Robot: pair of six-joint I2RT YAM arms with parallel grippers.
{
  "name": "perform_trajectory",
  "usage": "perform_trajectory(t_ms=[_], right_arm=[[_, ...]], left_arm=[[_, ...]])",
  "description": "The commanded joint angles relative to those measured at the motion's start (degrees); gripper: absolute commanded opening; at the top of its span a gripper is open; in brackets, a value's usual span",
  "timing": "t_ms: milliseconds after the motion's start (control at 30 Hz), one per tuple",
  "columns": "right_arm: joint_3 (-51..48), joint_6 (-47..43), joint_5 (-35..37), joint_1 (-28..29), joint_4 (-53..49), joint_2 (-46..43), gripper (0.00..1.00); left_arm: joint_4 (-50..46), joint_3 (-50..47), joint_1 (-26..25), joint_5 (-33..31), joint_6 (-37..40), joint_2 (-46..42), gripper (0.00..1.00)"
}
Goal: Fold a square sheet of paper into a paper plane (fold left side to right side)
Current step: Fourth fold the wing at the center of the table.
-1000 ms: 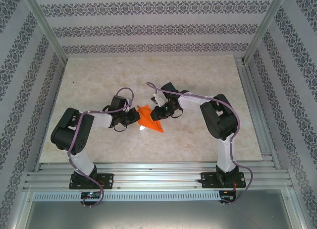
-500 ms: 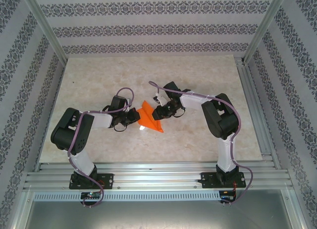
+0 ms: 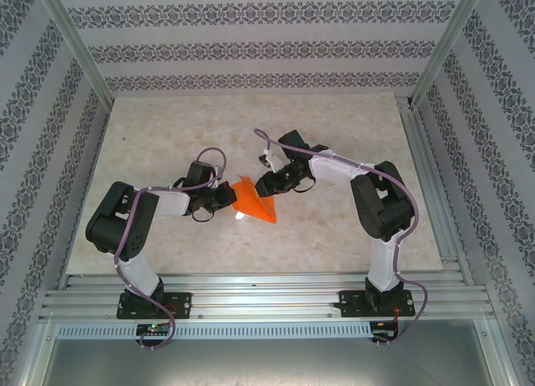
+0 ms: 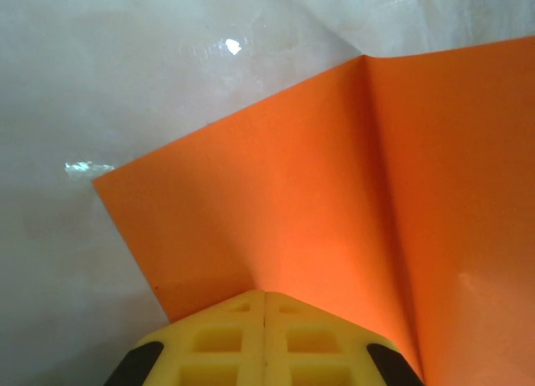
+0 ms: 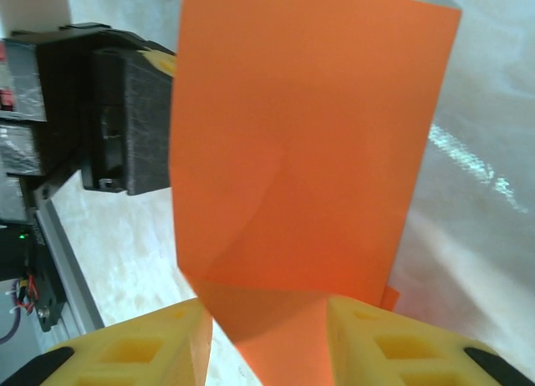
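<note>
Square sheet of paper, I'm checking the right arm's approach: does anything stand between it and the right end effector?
Nothing visible: the square sheet of paper stands in the gap of the open right end effector.

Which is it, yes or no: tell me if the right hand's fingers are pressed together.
No: the yellow fingers of the right hand stand apart, with the orange paper in the gap.

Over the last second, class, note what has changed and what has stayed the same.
The right claw opened, the square sheet of paper now between its parted fingers, and its arm's elbow swung out to the right. The sheet's raised flap changed outline. The left claw stayed shut at the sheet's left edge, arm unmoved.
</note>
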Motion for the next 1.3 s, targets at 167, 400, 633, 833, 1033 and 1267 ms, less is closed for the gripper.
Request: perform_trajectory(t_ms=[167,400,633,833,1033,1267], right_arm=[[1.3,-0.1,-0.6,-0.1,0.2,-1.5,0.39],[3.5,-0.8,1.6,1.5,-1.5,1.5,0.38],[5.6,-0.6,2.5,2.4,-2.0,3.2,0.35],[3.3,-0.9,6.9,3.4,-0.8,-0.7,0.4],[-0.4,-1.0,16.4,7.0,-0.3,-7.8,0.45],[-0.7,0.3,20.5,11.7,-0.5,-6.6,0.47]], left_arm=[[-3.6,0.1,-0.6,-2.8,1.2,1.0,0.0],[-3.5,0.2,-0.6,-2.7,1.1,1.2,0.0],[-3.3,0.4,-0.8,-2.5,1.1,1.4,0.0],[-2.9,0.4,-0.7,-2.1,0.7,1.7,0.0],[-3.0,0.5,-0.7,-1.8,0.0,1.5,0.0],[-3.3,0.8,-0.8,-1.7,0.2,1.5,0.0]])
